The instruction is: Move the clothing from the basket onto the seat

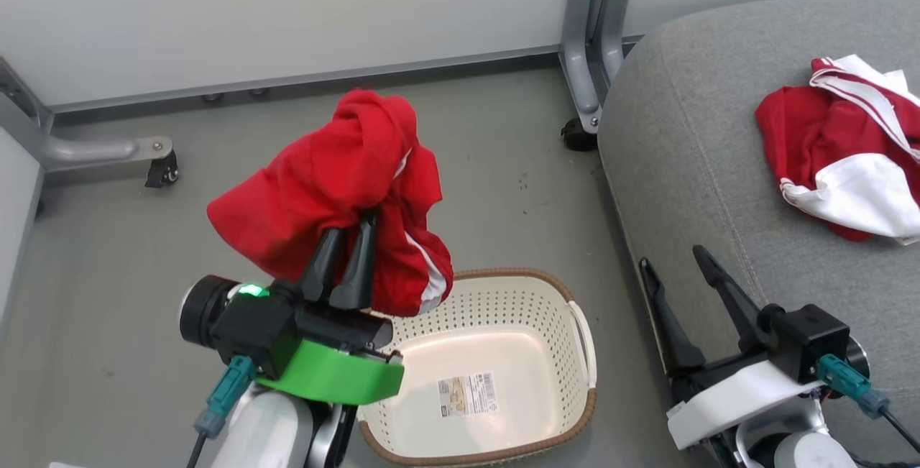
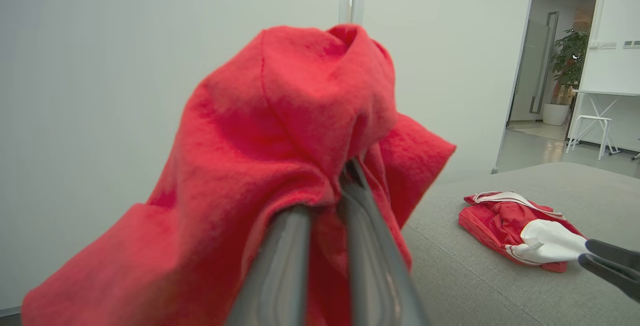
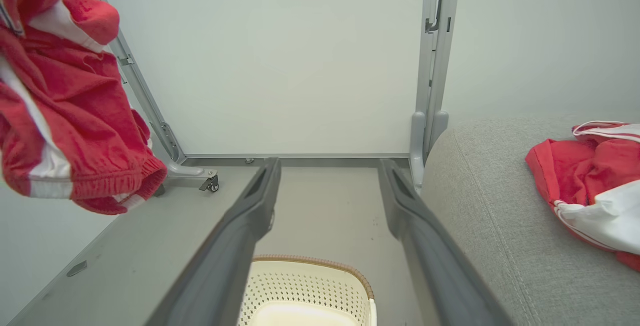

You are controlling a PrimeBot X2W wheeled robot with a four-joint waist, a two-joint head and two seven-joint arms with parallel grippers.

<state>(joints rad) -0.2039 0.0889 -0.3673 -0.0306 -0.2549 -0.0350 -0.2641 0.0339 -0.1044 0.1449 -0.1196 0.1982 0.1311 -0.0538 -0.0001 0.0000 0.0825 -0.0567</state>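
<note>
Garment (image 1: 316, 166) over tips of left hand (image 1: 353, 227)

Brightly and evenly lit by diffuse light, with faint soft-edged shadows on floor (image 1: 503, 166). Wide-angle slant of frame (image 3: 167, 138) in right wrist view. Slight softness on near fingers (image 2: 280, 266) in left wrist view

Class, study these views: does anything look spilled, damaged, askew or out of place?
Nothing stands out. The left hand is shut on a bunched red garment held up clear of the basket, which stands upright and empty. The other garment lies crumpled on the seat.
</note>
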